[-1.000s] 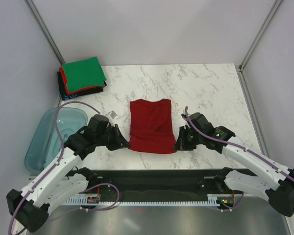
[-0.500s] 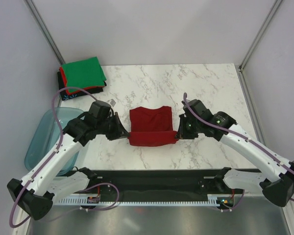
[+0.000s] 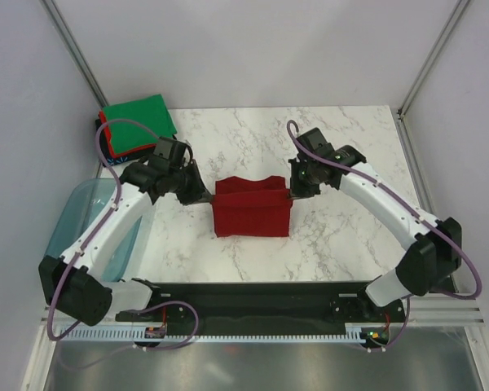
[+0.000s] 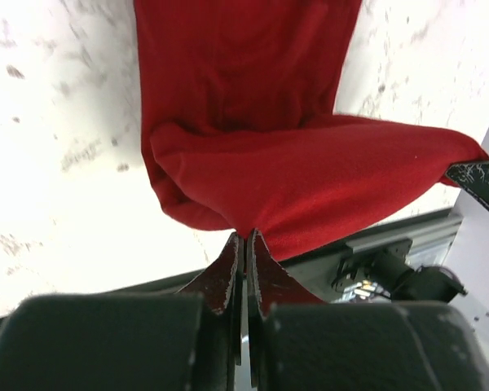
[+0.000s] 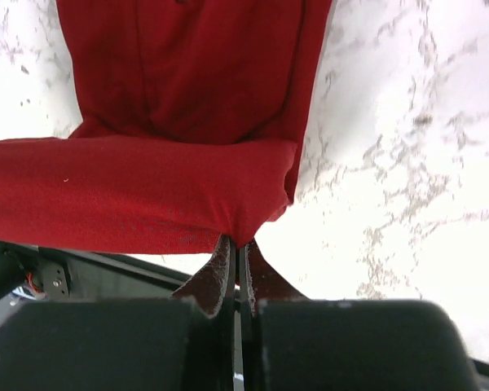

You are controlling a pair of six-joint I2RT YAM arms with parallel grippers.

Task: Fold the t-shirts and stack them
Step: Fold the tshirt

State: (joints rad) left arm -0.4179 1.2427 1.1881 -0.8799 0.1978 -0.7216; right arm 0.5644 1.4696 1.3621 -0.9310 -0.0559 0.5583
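A dark red t-shirt [image 3: 251, 208] lies mid-table, its near hem lifted and carried over its far part so a taut fold stands up. My left gripper [image 3: 209, 199] is shut on the hem's left corner, and my right gripper [image 3: 291, 194] is shut on the right corner. In the left wrist view the cloth [image 4: 293, 155] bunches right at the closed tips of that gripper [image 4: 244, 236]. From the right wrist the shirt [image 5: 147, 195] hangs from the pinched tips of the gripper [image 5: 238, 243]. A stack of folded t-shirts [image 3: 136, 125], green on top, sits at the far left corner.
A translucent teal tub [image 3: 72, 227] stands at the table's left edge beside my left arm. White enclosure walls bound the marble table [image 3: 342, 147] on the left, back and right. A black rail [image 3: 253, 297] runs along the near edge.
Both grippers have lifted the shirt's near hem and carried it away from the bases toward the far end, so the flat shirt is now doubled over and shorter.
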